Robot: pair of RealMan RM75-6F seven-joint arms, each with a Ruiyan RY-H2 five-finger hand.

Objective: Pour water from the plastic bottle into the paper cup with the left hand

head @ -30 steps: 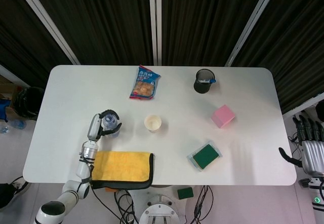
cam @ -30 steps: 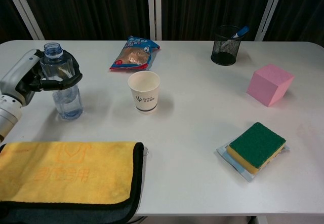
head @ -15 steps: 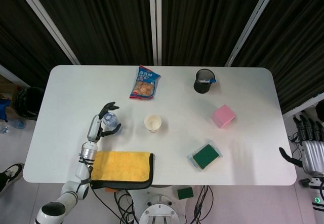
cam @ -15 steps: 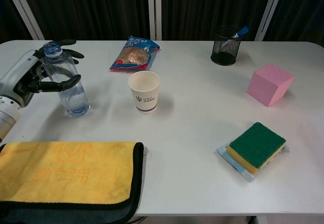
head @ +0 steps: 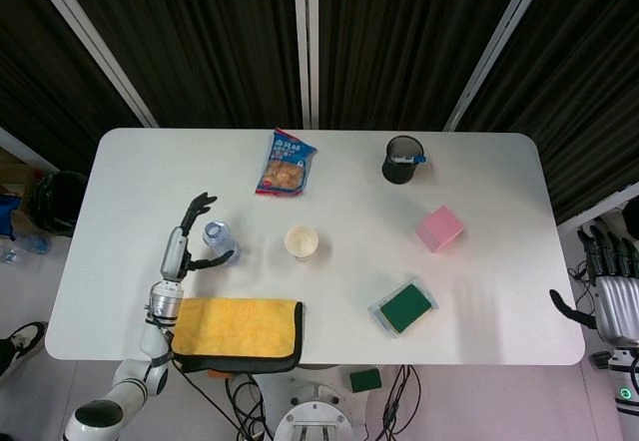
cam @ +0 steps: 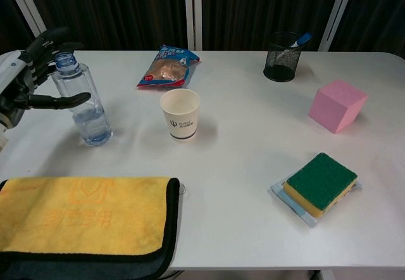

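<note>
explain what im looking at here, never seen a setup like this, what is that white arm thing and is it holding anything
It is a two-armed robot with human-like hands, standing at a white table. One picture looks down from its head, the other looks forward from its chest.

The left hand is beside the plastic bottle with its fingers spread; it holds nothing, and the bottle stands upright on its own. The right hand hangs off the table's edge, also empty.

On the table: a paper cup, a snack bag, a black mesh pen holder, a pink cube, a green sponge and a yellow cloth.
</note>
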